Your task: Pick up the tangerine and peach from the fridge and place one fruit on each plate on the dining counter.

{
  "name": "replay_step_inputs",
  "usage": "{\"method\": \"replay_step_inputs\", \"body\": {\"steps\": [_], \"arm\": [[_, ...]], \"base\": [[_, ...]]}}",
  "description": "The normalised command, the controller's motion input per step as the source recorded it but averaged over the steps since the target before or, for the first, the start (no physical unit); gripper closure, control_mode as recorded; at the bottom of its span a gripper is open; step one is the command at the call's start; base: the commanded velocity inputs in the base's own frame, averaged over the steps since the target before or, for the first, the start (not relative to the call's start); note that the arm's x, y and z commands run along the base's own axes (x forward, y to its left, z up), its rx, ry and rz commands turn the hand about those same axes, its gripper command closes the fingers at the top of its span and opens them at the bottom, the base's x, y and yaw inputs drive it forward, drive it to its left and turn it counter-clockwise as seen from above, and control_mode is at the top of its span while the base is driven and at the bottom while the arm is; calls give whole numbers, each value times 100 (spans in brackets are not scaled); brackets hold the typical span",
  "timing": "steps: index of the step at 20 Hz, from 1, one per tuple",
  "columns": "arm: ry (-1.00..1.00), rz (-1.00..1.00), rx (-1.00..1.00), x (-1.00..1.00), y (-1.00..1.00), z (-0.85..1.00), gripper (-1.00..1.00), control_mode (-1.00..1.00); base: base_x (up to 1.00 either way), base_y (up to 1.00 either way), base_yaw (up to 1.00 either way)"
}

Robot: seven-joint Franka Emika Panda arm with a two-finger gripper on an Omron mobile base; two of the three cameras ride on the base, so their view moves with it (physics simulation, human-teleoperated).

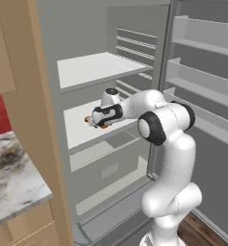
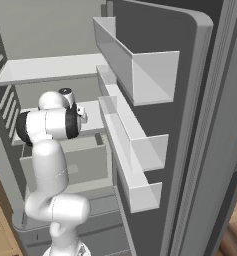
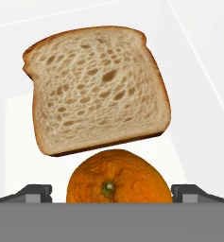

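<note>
The grey fridge (image 1: 101, 29) stands open, and my arm reaches in over its middle white shelf (image 1: 79, 132). The tangerine (image 3: 118, 177), a bright orange ball with a small green stem spot, lies on that shelf, right in front of the hand camera. My gripper (image 3: 112, 193) is open, one fingertip on each side of the fruit, with a small gap on the left. In the left base view the gripper (image 1: 95, 120) hangs low over the shelf, and bits of orange show under it. The peach is hidden. The plates and the dining counter are out of view.
A slice of bread (image 3: 97, 90) lies on the shelf just beyond the tangerine. The upper shelf (image 1: 98, 67) hangs above my hand and a pale drawer (image 1: 108, 168) sits below. Door racks (image 2: 135, 75) stand to the right. A tan cupboard side (image 1: 38, 96) and a marbled top (image 1: 14, 178) are on the left.
</note>
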Motion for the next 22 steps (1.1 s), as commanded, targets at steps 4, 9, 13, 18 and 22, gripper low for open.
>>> {"method": "replay_step_inputs", "body": {"steps": [4,9,13,18,22], "arm": [[3,0,0,0,0,0,100,-100],[4,0,0,0,0,-5,100,-100],[6,0,0,0,0,-6,100,-100],[-4,0,3,-61,0,3,100,-100],[-17,1,0,-95,0,36,100,-100]], "base": [[0,0,0],[0,0,0],[0,0,0],[0,0,0],[0,0,0]]}}
